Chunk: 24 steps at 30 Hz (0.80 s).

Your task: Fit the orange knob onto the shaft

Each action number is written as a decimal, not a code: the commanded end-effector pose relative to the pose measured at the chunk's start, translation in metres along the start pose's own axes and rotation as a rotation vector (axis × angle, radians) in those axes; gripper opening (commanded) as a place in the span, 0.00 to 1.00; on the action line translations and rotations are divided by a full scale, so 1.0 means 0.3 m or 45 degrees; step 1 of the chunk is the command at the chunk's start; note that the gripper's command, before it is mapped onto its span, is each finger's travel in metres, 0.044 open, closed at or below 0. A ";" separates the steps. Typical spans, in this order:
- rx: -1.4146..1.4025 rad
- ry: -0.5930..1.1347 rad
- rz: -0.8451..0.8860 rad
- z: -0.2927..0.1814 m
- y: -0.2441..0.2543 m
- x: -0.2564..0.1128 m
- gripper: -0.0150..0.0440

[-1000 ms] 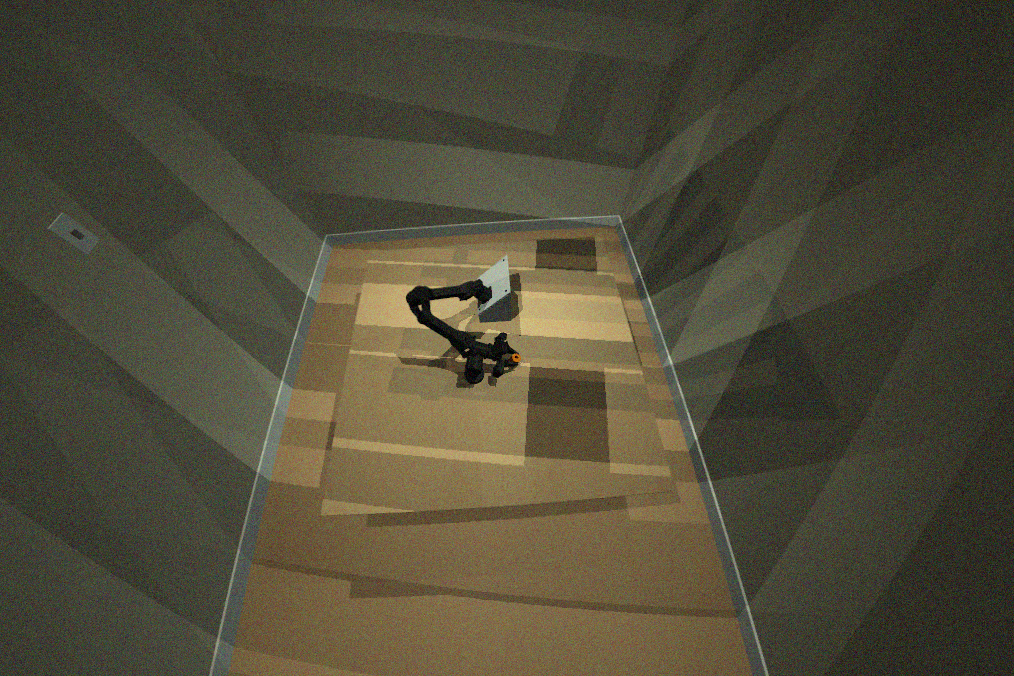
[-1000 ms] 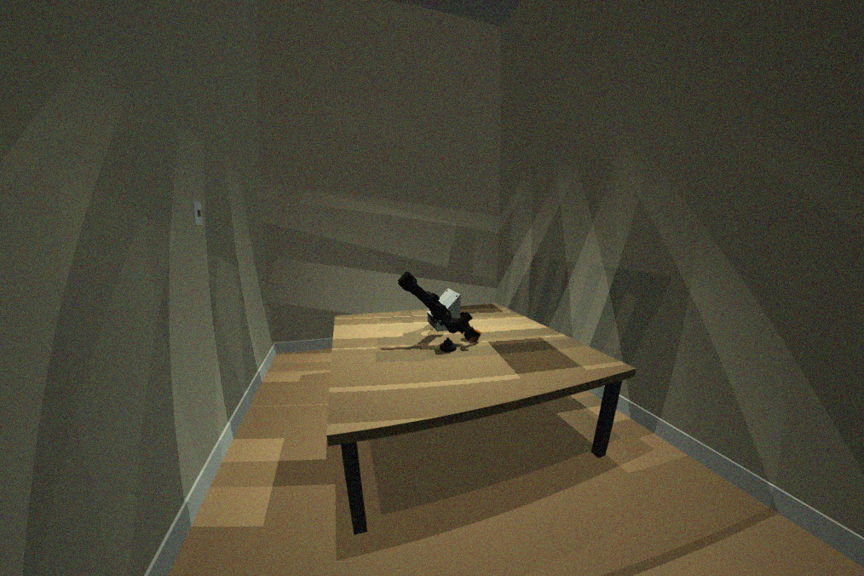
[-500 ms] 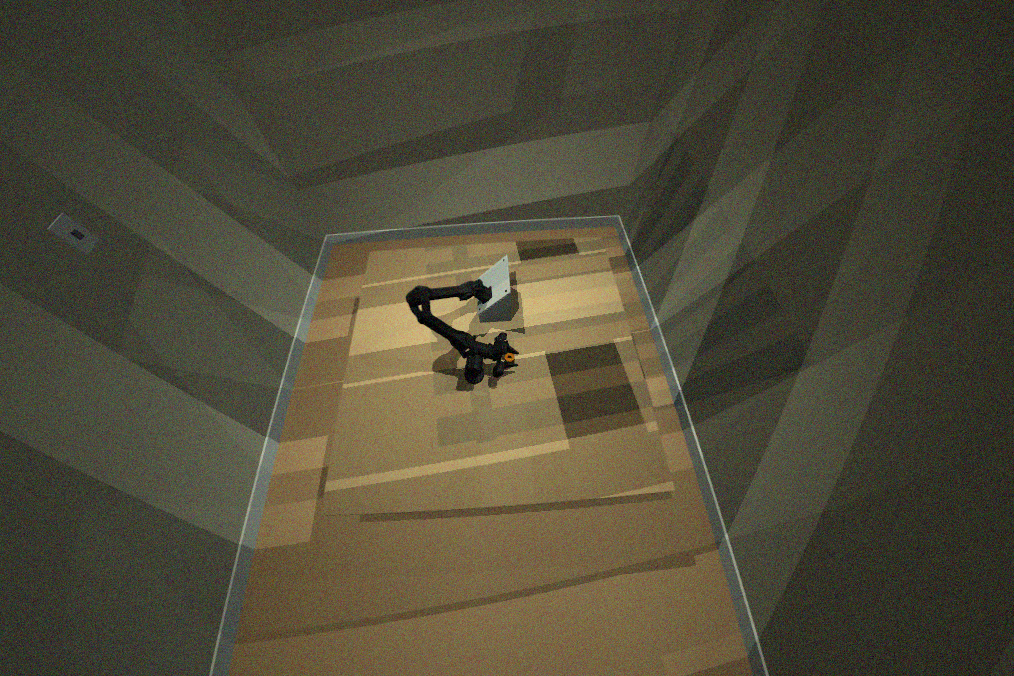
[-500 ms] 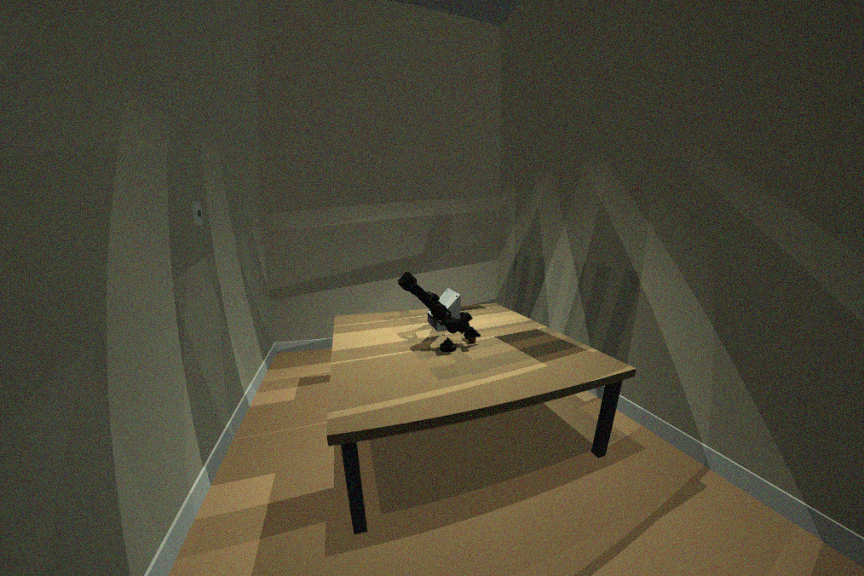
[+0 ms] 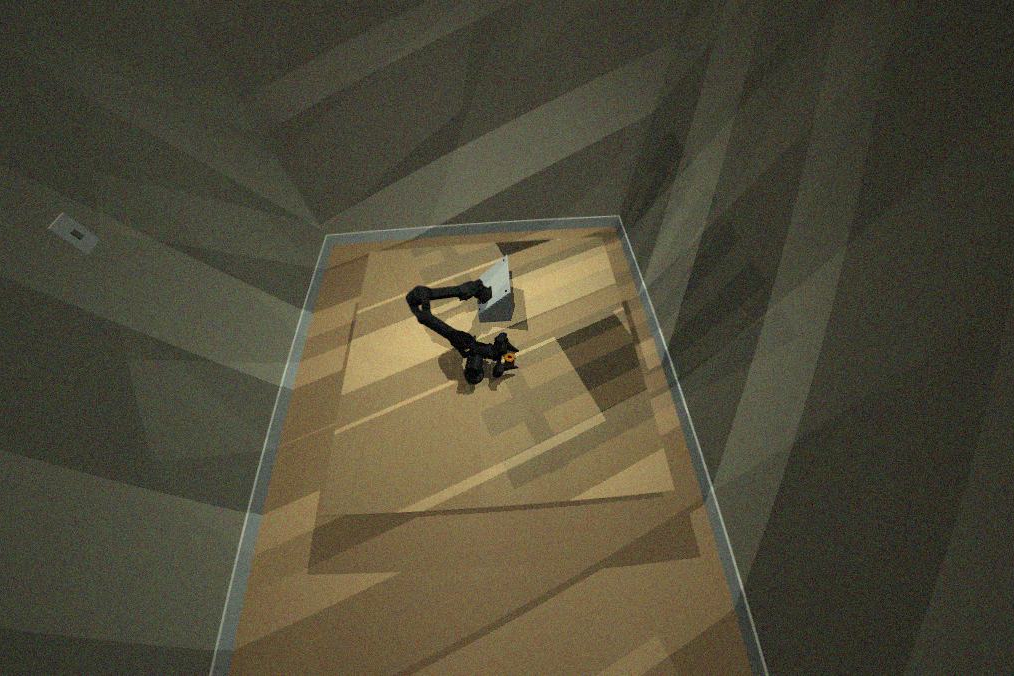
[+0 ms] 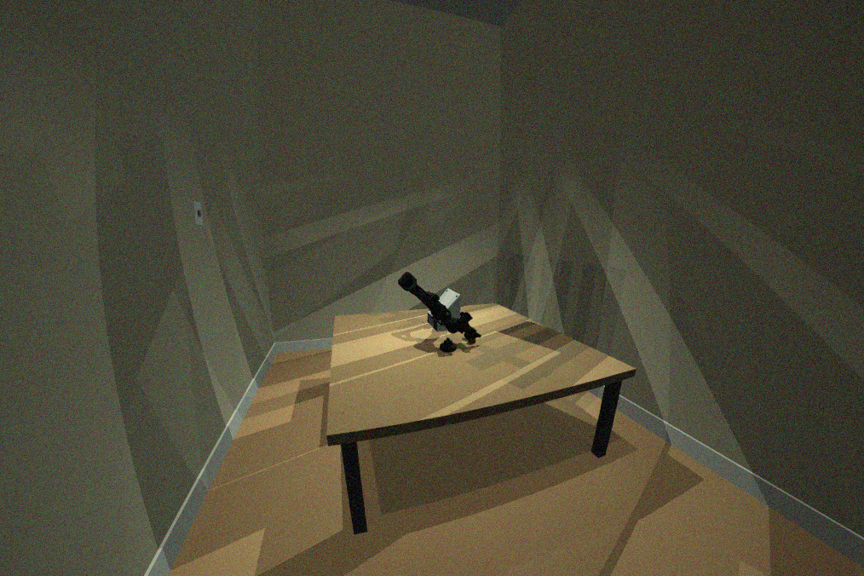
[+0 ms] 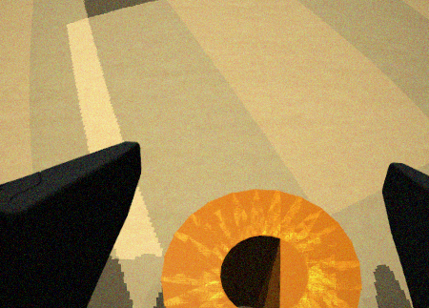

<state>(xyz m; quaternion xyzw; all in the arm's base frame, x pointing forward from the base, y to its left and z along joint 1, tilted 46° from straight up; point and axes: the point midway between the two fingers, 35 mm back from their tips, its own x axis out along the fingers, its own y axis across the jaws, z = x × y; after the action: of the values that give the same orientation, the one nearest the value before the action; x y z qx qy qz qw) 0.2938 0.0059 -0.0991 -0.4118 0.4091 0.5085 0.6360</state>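
The orange knob (image 5: 509,357) (image 6: 470,337) (image 7: 257,210) is between the spread fingers of my gripper (image 5: 515,357) (image 7: 266,168), away from the pedestal. In the wrist view a gap shows on each side of it, so the gripper is open. Its end faces the wrist camera; the D-shaped hole has its flat side at the right. The knob's lower part is cut off by the frame edge. The dark round pedestal (image 5: 473,373) (image 6: 446,347) stands on the table, left of the knob in the top and exterior views. The shaft's flat side cannot be made out.
The arm's pale mounting block (image 5: 496,280) (image 6: 449,297) stands behind the gripper on the wooden table (image 5: 413,470) (image 6: 406,394). The arm's elbow (image 5: 418,298) (image 6: 406,279) rises to the left. Bands of light and shadow cross the table.
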 end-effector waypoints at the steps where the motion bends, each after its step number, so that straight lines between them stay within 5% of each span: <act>1: 0.002 -0.004 -0.001 0.000 0.000 0.000 1.00; 9: 0.001 -0.004 -0.001 0.008 -0.002 -0.003 1.00; 15: 0.000 -0.004 -0.002 0.236 -0.004 -0.111 1.00; 20: 0.000 -0.005 -0.002 0.244 -0.003 -0.115 1.00; 24: 0.092 0.271 0.123 0.233 0.021 -0.082 1.00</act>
<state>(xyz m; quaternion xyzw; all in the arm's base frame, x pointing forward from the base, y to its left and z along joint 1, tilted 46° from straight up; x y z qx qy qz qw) 0.2938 0.0592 -0.0493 -0.4106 0.4463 0.4993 0.6188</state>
